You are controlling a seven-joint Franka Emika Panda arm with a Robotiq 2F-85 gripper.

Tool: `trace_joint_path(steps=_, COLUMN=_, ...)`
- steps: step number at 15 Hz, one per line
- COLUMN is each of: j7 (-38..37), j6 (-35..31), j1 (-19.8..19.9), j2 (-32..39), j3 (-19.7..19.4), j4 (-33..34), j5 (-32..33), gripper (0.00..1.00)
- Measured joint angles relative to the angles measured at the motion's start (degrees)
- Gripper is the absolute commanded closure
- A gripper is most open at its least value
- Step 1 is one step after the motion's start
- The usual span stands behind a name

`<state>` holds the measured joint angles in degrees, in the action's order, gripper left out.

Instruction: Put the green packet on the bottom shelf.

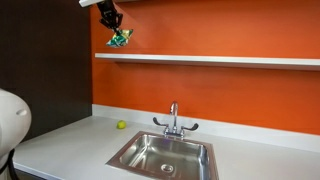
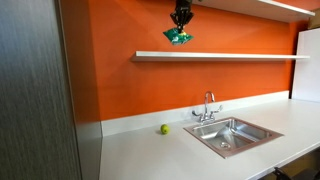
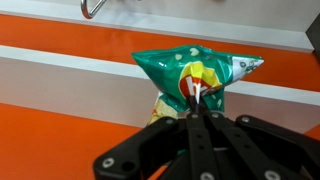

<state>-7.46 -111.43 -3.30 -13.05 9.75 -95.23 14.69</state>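
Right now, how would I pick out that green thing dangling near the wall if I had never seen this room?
Find the big orange wall and the long white shelf crossing it. Above the shelf, near one end, a black pincer grips the green packet. It is flat, crinkly and held in the air, unlike the small round yellow-green ball lying down by the sink.

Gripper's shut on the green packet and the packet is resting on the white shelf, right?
Not resting. The gripper is shut on the green packet, but the packet hangs above the white shelf, with orange wall showing between them in both exterior views.
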Motion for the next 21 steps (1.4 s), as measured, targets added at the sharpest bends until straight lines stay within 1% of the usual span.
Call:
trace_joint_path(steps=8, j7=2.5, j6=0.4, j1=0.0, j2=14.4, j3=-1.8, j4=13.4, j5=0.3, gripper=1.0)
trace_joint_path(steps=12, j7=4.0, j6=1.8, j1=-0.3, j2=20.5, j3=-3.0, j4=20.2, j5=0.3, gripper=1.0)
trace_joint_path(steps=13, j7=4.3, j6=2.2, j1=-0.4, j2=21.8, j3=-3.2, j4=21.8, j5=0.3, gripper=0.74)
trace_joint_path(steps=14, j7=4.5, j6=2.6, j1=-0.5, j2=23.0, j3=-3.5, j4=23.3, j5=0.3, gripper=0.73)
trace_joint_path(steps=16, j7=4.6, j6=3.7, j1=-0.6, j2=24.9, j3=-3.8, j4=25.9, j5=0.3, gripper=0.59)
trace_joint_path(steps=17, j7=4.6, j6=4.1, j1=-0.6, j2=25.7, j3=-3.8, j4=26.9, j5=0.3, gripper=0.51)
trace_joint_path(steps=21, j7=4.6, j6=5.7, j1=-0.6, j2=27.3, j3=-3.8, j4=29.8, j5=0.3, gripper=0.2)
